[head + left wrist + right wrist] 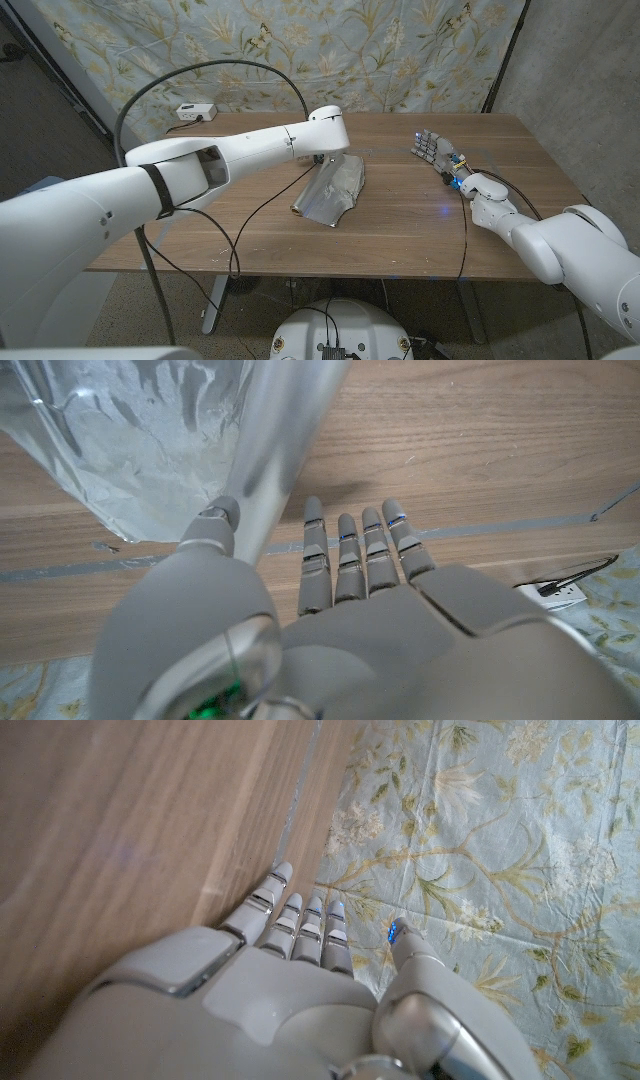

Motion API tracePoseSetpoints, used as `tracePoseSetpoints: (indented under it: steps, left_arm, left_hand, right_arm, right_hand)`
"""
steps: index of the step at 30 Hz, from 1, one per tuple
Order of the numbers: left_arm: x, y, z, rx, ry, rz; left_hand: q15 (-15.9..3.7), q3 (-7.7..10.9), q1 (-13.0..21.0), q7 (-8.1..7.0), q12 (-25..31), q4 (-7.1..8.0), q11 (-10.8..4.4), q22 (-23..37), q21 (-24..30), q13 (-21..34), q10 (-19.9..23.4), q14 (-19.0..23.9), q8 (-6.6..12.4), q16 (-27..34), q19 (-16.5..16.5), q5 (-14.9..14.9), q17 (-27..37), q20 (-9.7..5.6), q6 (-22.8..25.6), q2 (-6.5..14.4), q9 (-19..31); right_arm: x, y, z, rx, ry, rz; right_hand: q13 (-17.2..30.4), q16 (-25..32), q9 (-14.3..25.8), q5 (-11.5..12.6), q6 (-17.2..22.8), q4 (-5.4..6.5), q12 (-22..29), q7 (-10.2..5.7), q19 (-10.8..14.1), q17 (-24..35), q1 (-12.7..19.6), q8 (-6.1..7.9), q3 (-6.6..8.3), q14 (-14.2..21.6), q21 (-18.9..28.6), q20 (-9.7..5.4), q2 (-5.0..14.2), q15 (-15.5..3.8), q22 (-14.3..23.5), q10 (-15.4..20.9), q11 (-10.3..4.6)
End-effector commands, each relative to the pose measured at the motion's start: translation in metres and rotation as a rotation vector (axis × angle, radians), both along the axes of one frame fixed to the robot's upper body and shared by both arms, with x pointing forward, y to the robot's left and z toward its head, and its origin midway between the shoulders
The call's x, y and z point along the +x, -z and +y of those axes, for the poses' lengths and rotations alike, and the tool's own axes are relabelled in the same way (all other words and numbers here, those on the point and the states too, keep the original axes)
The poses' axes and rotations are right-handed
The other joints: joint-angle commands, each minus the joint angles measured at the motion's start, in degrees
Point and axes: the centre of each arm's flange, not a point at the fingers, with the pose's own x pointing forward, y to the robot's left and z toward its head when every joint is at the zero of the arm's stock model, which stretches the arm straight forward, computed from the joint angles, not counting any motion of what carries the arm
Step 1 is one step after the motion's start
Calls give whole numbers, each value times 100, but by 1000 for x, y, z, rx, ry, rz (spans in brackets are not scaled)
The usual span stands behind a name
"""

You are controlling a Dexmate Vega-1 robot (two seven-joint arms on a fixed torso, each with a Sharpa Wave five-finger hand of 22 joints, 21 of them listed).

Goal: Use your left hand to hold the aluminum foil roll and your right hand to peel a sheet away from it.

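The aluminum foil roll lies slantwise at the table's middle, with a crinkled sheet partly unrolled beside it. My left hand reaches over the roll's far end. In the left wrist view its fingers are straight, and the roll runs between them and the thumb, not gripped. The loose foil sheet spreads on the thumb's side. My right hand stands apart at the table's right, fingers straight and empty.
A white power strip sits at the table's far left corner, also seen as the power strip in the left wrist view. Black cables arc over the left side. A floral cloth hangs behind the wooden table.
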Motion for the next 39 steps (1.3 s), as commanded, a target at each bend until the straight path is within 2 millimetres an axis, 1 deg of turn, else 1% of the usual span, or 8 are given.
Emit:
tracePoseSetpoints:
  steps: [1, 5, 9, 13, 20, 29, 34, 39]
  left_arm:
    - [3, 6, -18, 34, 26, 25]
    - [4, 8, -20, 41, 23, 35]
    - [5, 11, -19, 43, 19, 51]
    - [4, 12, -19, 46, 14, 66]
    - [4, 11, -14, 52, -14, 80]
    - [4, 10, -13, 77, -33, 98]
    - [5, 10, -17, 97, -36, 120]
    - [5, 9, -22, 124, -37, 126]
  left_hand:
    - [7, -22, 36, -16, -5, 0, 12, 21, 73, 15, -16, -24, 15, -4, -41, 30, 9, 40, -9, 50, 31]
    - [-11, 11, 67, -19, 5, -17, 11, 15, 97, 31, 13, -7, 34, -3, -40, 58, 10, 39, 16, 75, 44]
    - [-5, 90, 56, -17, -2, -15, 11, -30, 171, 81, 33, 29, 51, -27, -44, 181, -1, 38, 54, 47, 84]
    - [-19, 124, 88, -17, 4, -30, 11, -36, 200, 97, 61, 58, 66, -18, -46, 211, 2, 39, 93, 52, 98]
    - [-26, 256, 152, -18, 0, -33, 12, -93, 282, 151, 109, 107, 69, -19, -63, 348, 3, 41, 178, 50, 144]
    - [-4, 243, 176, -15, -12, -34, 11, -107, 313, 170, 99, 78, 46, -9, -73, 345, 26, 42, 155, 55, 149]
    - [-5, 241, 186, -16, -32, -30, 10, -121, 331, 183, 63, 58, 28, -9, -97, 361, 38, 41, 123, 50, 147]
    - [-4, 237, 178, -15, -4, -22, 11, -129, 342, 201, 128, 70, 42, 0, -106, 370, 44, 41, 155, 52, 150]
  right_arm:
    - [-3, 6, -2, 19, -10, -12]
    - [-5, 9, -6, 26, -8, -18]
    - [-6, 12, -9, 31, -2, -15]
    - [-6, 15, -9, 37, 3, -6]
    - [-4, 17, -8, 48, 3, 8]
    - [-1, 17, -10, 68, 10, 27]
    - [-2, 19, -11, 82, 9, 31]
    - [-2, 23, -13, 91, 12, 34]
  right_hand:
    - [16, 35, 25, -16, -6, -23, 5, -24, 40, 15, 62, 3, 8, 14, 36, 42, -10, 29, 16, -21, 7]
    - [16, 38, 26, -17, -6, -28, 7, -25, 40, 14, 64, 4, 7, 17, 37, 44, -11, 28, 16, -18, -7]
    - [16, 38, 26, -17, -5, -29, 8, -27, 42, 15, 65, 4, 7, 14, 38, 47, -8, 29, 16, -16, -2]
    - [16, 40, 26, -17, -6, -33, 8, -25, 40, 15, 67, 4, 6, 14, 37, 44, -7, 31, 17, -17, -2]
    - [17, 44, 27, -18, 2, -36, 12, -27, 44, 17, 67, 8, 4, 17, 39, 47, -6, 32, 17, -11, 8]
    - [17, 50, 27, -18, 9, -39, 13, -29, 44, 18, 69, 11, 3, 23, 39, 47, -1, 29, 17, -11, 9]
    - [18, 55, 28, -19, 8, -40, 14, -29, 47, 20, 69, 11, 2, 30, 41, 48, 0, 27, 18, -10, 3]
    - [18, 60, 28, -19, 10, -44, 17, -29, 50, 21, 71, 11, 1, 37, 43, 51, 1, 28, 18, -3, 3]
